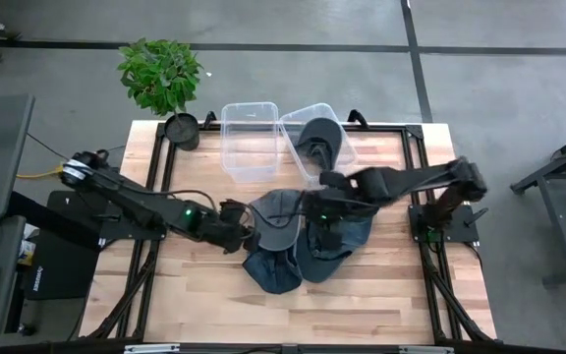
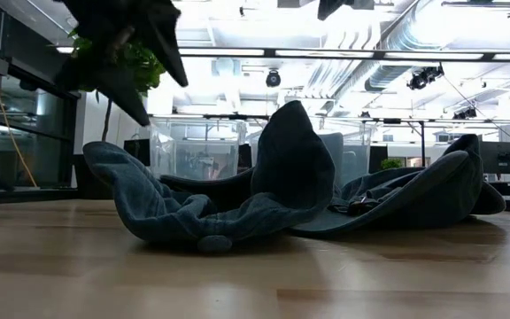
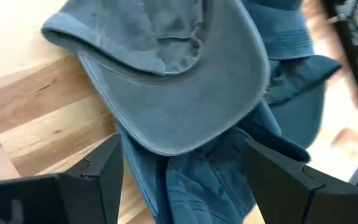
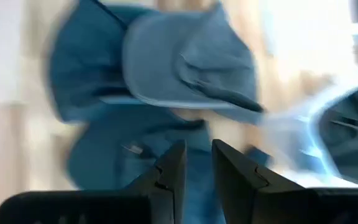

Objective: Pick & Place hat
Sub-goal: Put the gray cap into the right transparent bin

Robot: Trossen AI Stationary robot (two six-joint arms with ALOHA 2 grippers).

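Left arm: reaches from the table's left edge toward the centre, forearm slanted low over the wooden table (image 1: 204,285); left gripper (image 1: 247,236) sits at the left edge of the hat pile, fingers (image 3: 107,171) spread wide, straddling the brim of the grey-blue hat (image 3: 179,81) with nothing clamped. Right arm: extends from its base at the table's right side, elbow raised, forearm running leftward to the middle; right gripper (image 1: 314,208) hangs above the pile, its fingers (image 4: 173,165) drawn to a narrow gap with nothing between them, pointing down at the hats. Hat pile: several blue hats heaped at the table's centre, overlapping; the grey-blue hat lies on top toward the left, a darker blue hat (image 1: 271,270) spreads out nearer the front edge, another blue hat (image 1: 337,246) lies to the right beneath the right gripper. From table height the pile shows crumpled, one brim (image 2: 290,159) standing upright. Bins: two clear plastic containers side by side at the back of the table, the left container (image 1: 249,143) holding nothing visible, the right container (image 1: 312,123) tilted and holding a dark hat (image 1: 317,138). Potted plant (image 1: 162,79): at the back left corner.
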